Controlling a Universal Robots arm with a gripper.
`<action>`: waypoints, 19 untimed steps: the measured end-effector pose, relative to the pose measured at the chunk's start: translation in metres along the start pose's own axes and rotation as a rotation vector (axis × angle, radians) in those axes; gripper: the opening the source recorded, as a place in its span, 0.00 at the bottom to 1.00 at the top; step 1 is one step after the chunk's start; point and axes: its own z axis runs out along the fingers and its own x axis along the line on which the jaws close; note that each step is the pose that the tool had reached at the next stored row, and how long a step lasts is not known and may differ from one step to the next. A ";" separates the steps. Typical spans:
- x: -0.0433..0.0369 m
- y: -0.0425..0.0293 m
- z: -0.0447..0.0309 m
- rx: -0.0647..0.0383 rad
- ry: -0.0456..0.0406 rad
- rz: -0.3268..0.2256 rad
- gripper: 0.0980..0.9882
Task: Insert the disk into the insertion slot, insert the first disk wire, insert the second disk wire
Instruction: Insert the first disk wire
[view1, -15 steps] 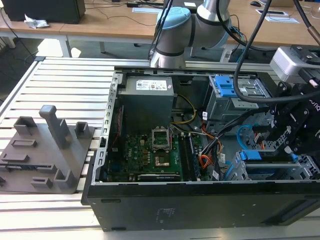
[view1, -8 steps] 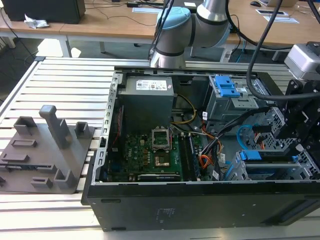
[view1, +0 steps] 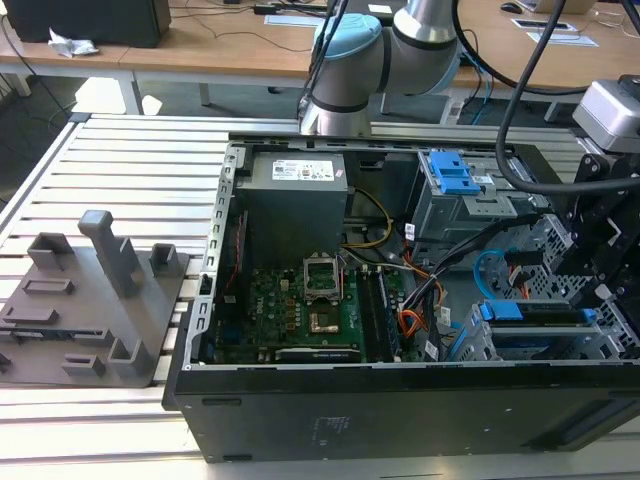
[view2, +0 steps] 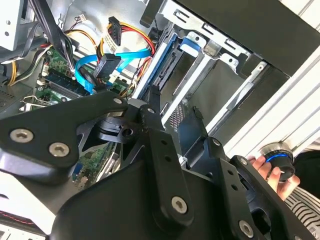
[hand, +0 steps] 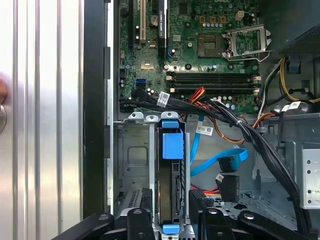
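The disk (hand: 172, 147) stands on edge in the slot (hand: 132, 160), a silver-grey sheet-metal cage in a corner of the open case (view1: 200, 330). Its bright blue plastic frame shows as a square tab and end clips, with the dark metal body between them. The black gripper (view2: 177, 105) hangs just over the disk. Its jaws are spread to either side of it and nothing is clamped between them. The blue wire (hand: 220, 162) curves in a glossy loop beside the cage, and its small dark plug lies loose, apart from the disk. Near it sits a black plug (hand: 227, 186) on red and orange leads. White printed tags (hand: 164, 98) wrap the black bundle (hand: 250, 135) that crosses the green board (hand: 200, 50), and a white label (view1: 305, 170) marks the grey power supply. The case rests on a ribbed aluminium table (view1: 120, 160).
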 end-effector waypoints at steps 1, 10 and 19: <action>-0.0029 0.0000 0.0000 0.000 0.0001 0.000 0.36; -0.0231 0.0004 0.0002 0.000 0.0002 0.000 0.36; -0.0267 0.0005 0.0074 0.000 0.0013 0.010 0.36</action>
